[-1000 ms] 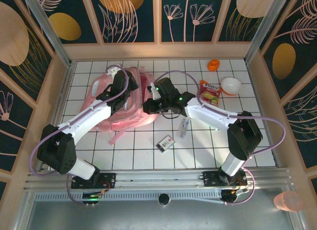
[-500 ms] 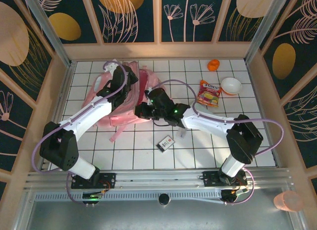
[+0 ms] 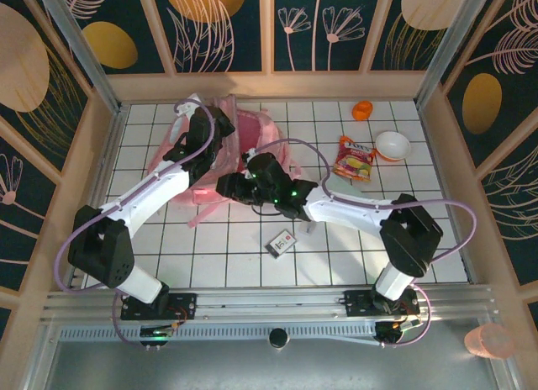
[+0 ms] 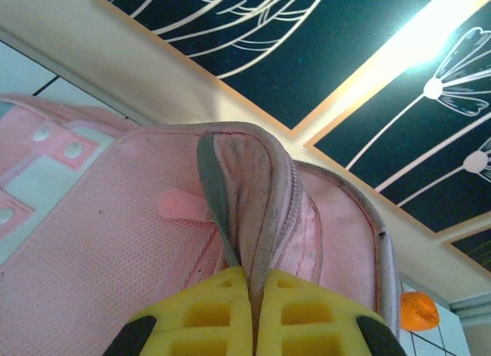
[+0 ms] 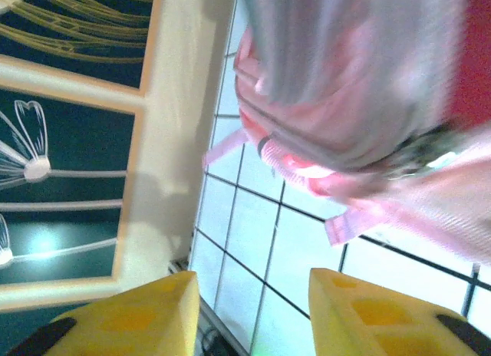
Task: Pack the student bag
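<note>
The student bag [image 3: 248,138], soft and pink, lies at the back left of the tiled table, its upper edge lifted. My left gripper [image 3: 218,121] is shut on that edge. In the left wrist view its yellow fingers [image 4: 222,310] pinch the bag's zip rim [image 4: 265,187], with the pink mesh side of the bag [image 4: 107,233] to the left. My right gripper [image 3: 225,187] hovers at the bag's near edge. Its jaws [image 5: 253,291] stand open over bare tiles, holding nothing. The bag [image 5: 360,80] and a pink strap [image 5: 226,147] hang just beyond them.
A red and yellow snack packet [image 3: 354,159], a white bowl [image 3: 392,144] and a small orange object [image 3: 362,110] sit at the back right. A small card box [image 3: 282,241] lies near the table's middle. Wooden walls enclose the table, with a pink cup [image 3: 487,341] outside them.
The left gripper has pulled the bag's edge up and toward the back wall. The right gripper has slid left along the bag's near edge, and its jaws have opened.
</note>
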